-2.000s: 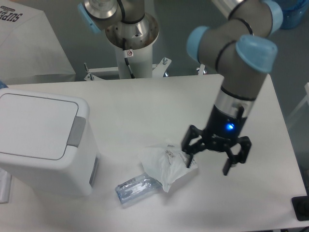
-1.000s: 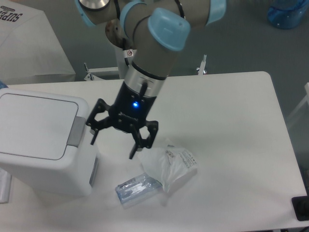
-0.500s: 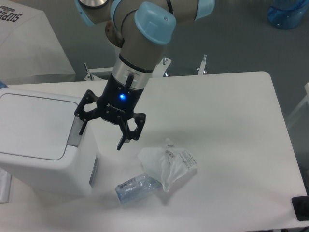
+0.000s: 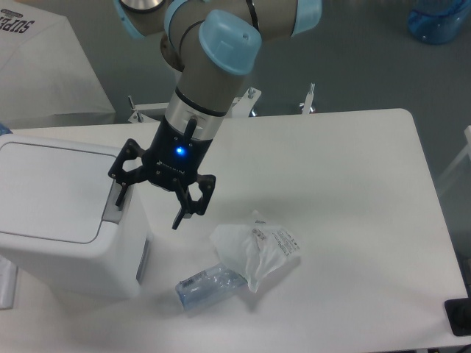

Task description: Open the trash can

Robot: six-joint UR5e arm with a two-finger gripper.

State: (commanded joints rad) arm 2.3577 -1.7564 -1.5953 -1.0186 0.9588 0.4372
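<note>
Shifted a little further left since half a second ago: gripper [image 4: 149, 202], now with its left finger tip over the grey push tab [image 4: 112, 209] at the right edge of the lid, right finger hanging past the bin's side above the table [image 4: 353, 191]. Fingers spread wide, nothing between them; blue light glowing on the gripper body. Whether the left fingertip actually touches the tab or only hovers above it, cannot tell. Trash can [image 4: 66, 243] unmoved at the table's left side, large, white and boxy, flat lid [image 4: 51, 191] still shut and level, so contents hidden. Just right of the bin's base, a small clear plastic pack [image 4: 208, 285] lying flat, something bluish inside, too blurred to name. Touching that pack's upper right corner, a crumpled white plastic bag [image 4: 254, 250] with printed text, contents not discernible. Behind the table, the arm's white pedestal [image 4: 206, 99]; at far left, a white cloth-covered surface [image 4: 44, 66] with lettering; at top right, part of a blue bottle [image 4: 440, 20].
</note>
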